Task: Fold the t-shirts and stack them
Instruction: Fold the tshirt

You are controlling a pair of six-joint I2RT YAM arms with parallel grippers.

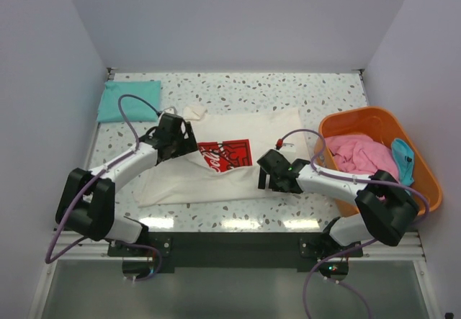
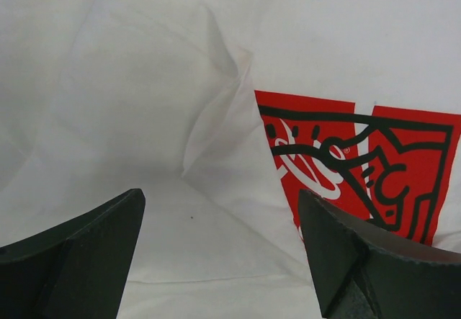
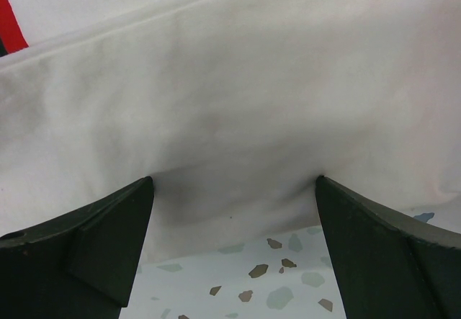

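Note:
The cream t-shirt (image 1: 216, 178) with a red square print (image 1: 225, 153) lies partly folded across the table's middle. My left gripper (image 1: 178, 138) is open, low over its left part, with the print (image 2: 360, 168) just right of the fingers and creased cloth (image 2: 216, 211) between them. My right gripper (image 1: 269, 173) is open at the shirt's near right edge; the cloth hem (image 3: 230, 153) lies between its fingertips. A folded teal t-shirt (image 1: 128, 100) lies at the back left. A pink t-shirt (image 1: 353, 155) and a blue one (image 1: 405, 159) sit in the basket.
An orange plastic basket (image 1: 425, 182) stands at the right edge. The speckled table (image 1: 238, 92) shows behind the cream shirt and along the near edge (image 3: 288, 283). Walls close in the left, right and back sides.

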